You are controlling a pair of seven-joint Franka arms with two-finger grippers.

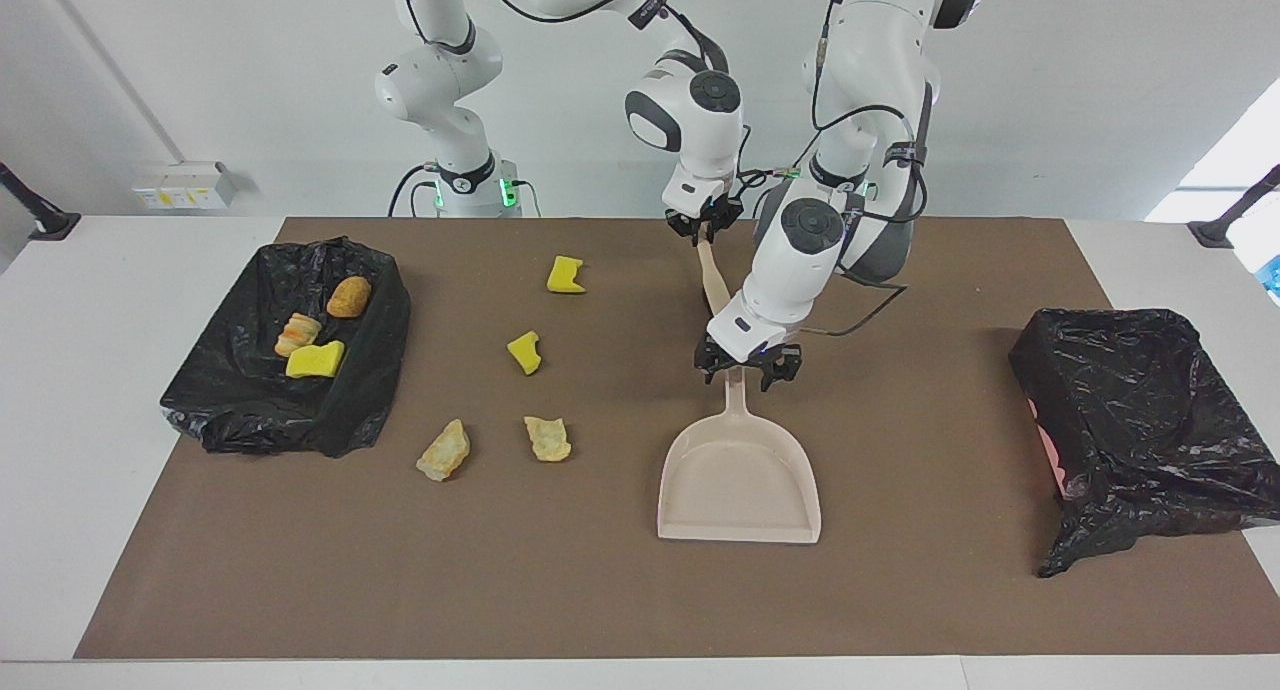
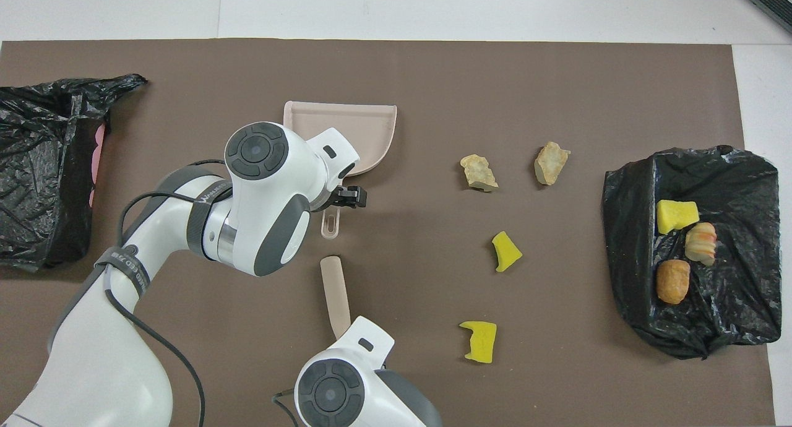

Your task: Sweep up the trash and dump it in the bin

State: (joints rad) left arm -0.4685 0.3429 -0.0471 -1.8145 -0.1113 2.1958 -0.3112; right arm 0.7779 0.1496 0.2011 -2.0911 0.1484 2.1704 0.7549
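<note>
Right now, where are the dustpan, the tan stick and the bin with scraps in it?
dustpan [image 1: 738, 480]: facing view, on its flat pan floor.
tan stick [image 2: 333, 284]: overhead view, midway along its shaft.
bin with scraps [image 1: 375, 370]: facing view, on its black outer wall.

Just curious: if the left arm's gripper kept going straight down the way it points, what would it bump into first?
Most likely the dustpan: the left gripper hangs just over the near end of its handle, pointing down at it, though contact is hard to judge.
</note>
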